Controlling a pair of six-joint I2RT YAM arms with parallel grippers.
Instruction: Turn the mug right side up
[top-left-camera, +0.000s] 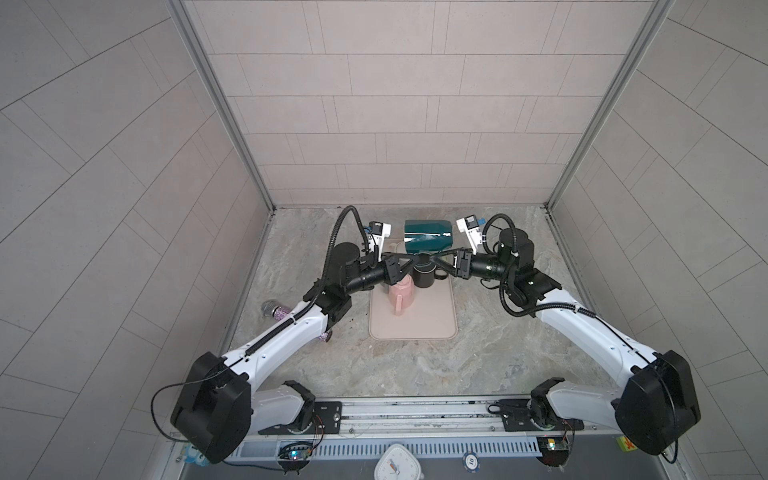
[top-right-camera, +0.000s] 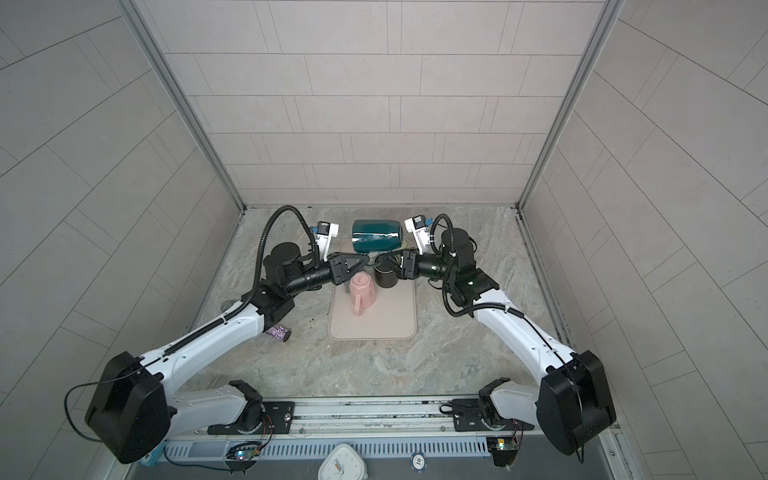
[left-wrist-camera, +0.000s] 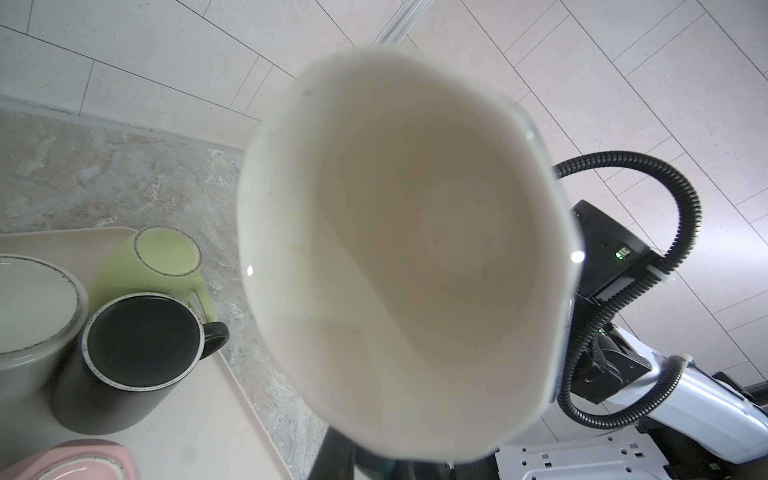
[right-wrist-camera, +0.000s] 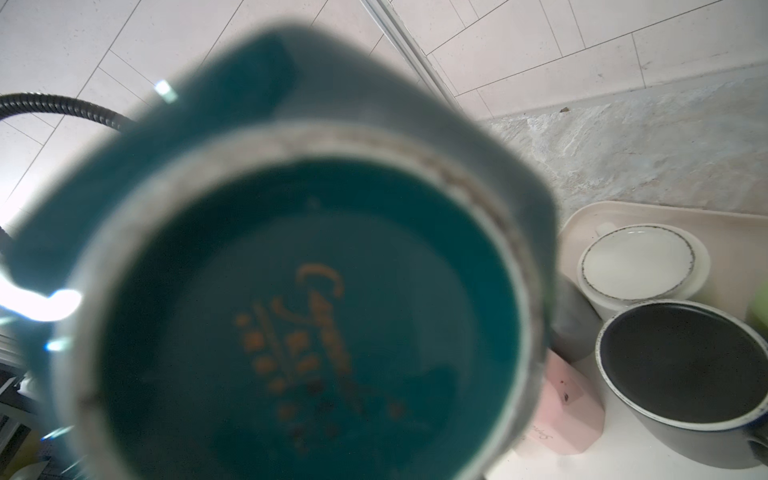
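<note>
The mug (top-left-camera: 428, 236) is glossy deep teal outside with faceted walls, and plain white inside. It is on its side and lifted clear of the table (top-left-camera: 498, 353), with its axis running left to right. The wide, many-sided mouth faces left and the flat base faces right. The base is teal inside a dull grey unglazed ring and carries blurred gold lettering and small gold marks. A bright streak of light runs along its near wall in both top views. It hangs at the far middle of the scene. The left end effector (top-left-camera: 416, 258) is closed at its near underside. The handle cannot be made out.
</note>
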